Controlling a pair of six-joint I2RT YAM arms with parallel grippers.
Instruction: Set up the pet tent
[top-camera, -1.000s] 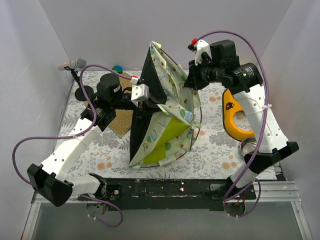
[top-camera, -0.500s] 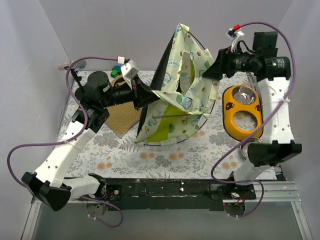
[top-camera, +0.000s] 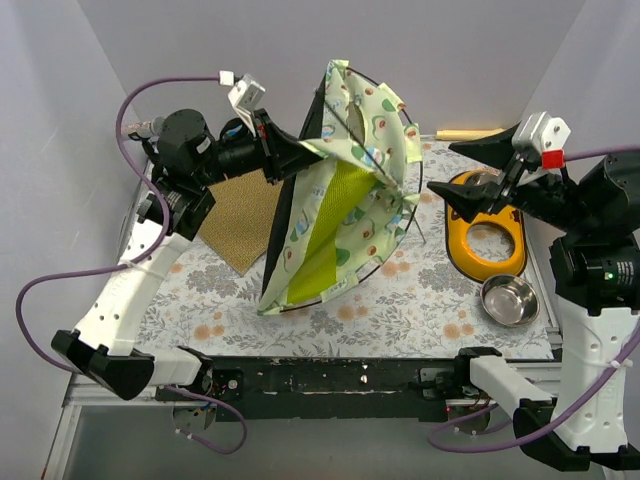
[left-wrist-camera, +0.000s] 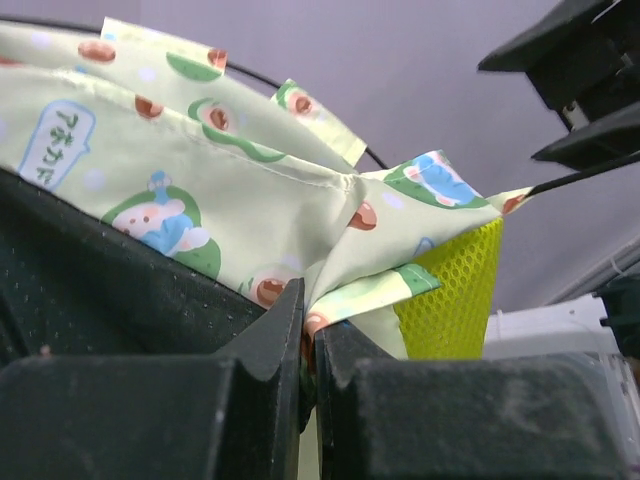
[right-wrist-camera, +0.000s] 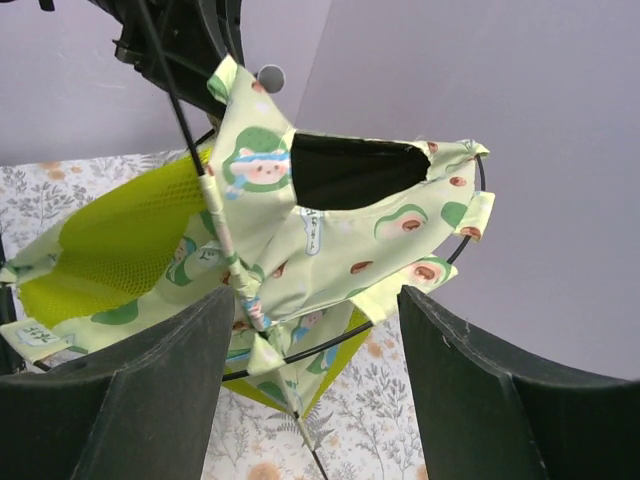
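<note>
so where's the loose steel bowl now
Top view: the steel bowl sits on the table, right side, near edge, just in front of the orange feeder.

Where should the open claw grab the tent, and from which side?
Probably the right edge of the pet tent, where fabric bunches around the thin pole. Come in from the right: the right gripper faces that edge, jaws open, and the left gripper pinches the opposite side.

the pale green printed cloth pet tent (top-camera: 372, 150) looked matt, its lime lining (top-camera: 335, 225) a mesh; the round metal bowl (top-camera: 508, 300) shone; the brown square mat (top-camera: 235, 215) looked coarse.
</note>
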